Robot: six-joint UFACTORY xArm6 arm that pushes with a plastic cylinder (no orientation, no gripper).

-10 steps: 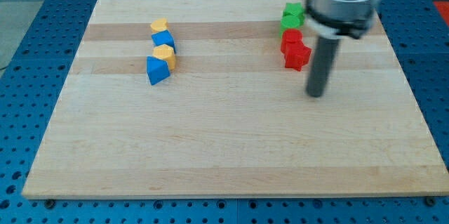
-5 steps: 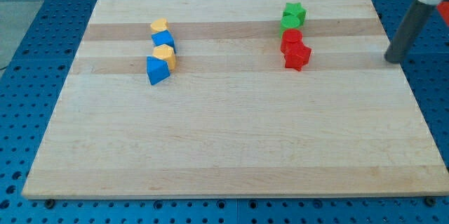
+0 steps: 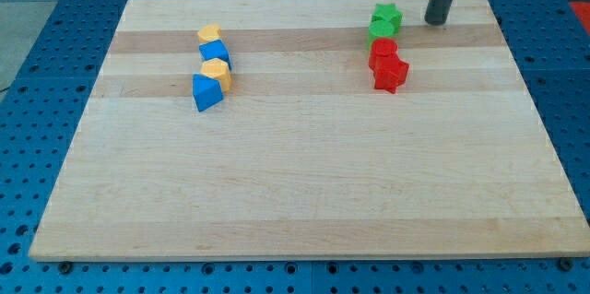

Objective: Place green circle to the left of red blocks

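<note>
Progress: none visible | green circle [image 3: 381, 28] sat above red blocks [image 3: 386, 64], not left | my tip [image 3: 434, 22] bare, right of greens, touching nothing

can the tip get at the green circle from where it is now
Probably yes. My tip sits at the view's right of the green pair; the green star lies partly between, but the green circle below it has its right side open.

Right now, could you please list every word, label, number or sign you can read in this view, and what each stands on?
None: no readable text shows anywhere.
The wooden board is bare wood grain.
The green circle, green star, red blocks, and the blue and yellow blocks carry no marks.
My tip, right of the green blocks, is plain dark.
</note>
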